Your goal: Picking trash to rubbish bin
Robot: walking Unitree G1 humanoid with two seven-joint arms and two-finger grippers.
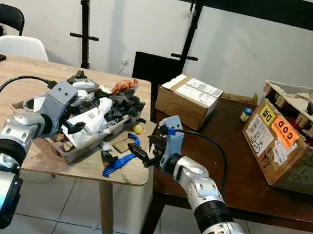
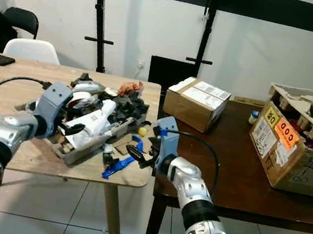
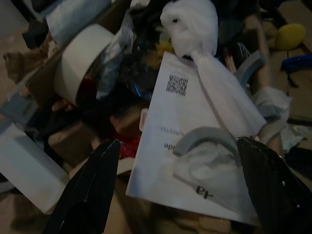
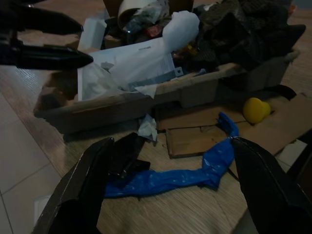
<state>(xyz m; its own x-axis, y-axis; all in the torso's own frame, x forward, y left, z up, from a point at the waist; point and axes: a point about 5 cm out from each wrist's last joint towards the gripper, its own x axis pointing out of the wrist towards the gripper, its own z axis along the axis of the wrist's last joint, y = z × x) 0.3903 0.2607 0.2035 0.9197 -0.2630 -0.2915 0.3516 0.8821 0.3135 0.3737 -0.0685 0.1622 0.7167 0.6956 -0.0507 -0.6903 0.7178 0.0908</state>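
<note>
Head cam first: I'm looking down at a light wood table (image 1: 11, 83) with a cardboard tray (image 1: 65, 152) heaped with trash sitting at its near right corner. My left gripper (image 1: 74, 127) is at the tray's near-left side, fingers spread, tips just over a white printed paper sheet. My right gripper (image 1: 139, 152) comes in from about 4 o'clock, fingers also spread, hovering at the table's right edge right by a blue strip of plastic (image 1: 117, 164) that lies on the tabletop in front of the tray. There's a small yellow ball (image 1: 137, 129) at roughly 1 o'clock from that strip. To the right is a dark brown table (image 1: 235, 179) with a sealed cardboard box (image 1: 187, 100) and, at the far right, a bigger open box (image 1: 282, 146) with a COD label.

Left wrist cam: both black fingers wide apart, and between them the white paper sheet with its printed code, plus a roll of white tape (image 3: 80, 61) further in.

Right wrist cam: fingers wide apart again, blue strip (image 4: 185, 175) lying on the wood between them, not gripped. Yellow ball (image 4: 256, 109) on flat cardboard just past it, tray wall (image 4: 146, 100) behind.
</note>
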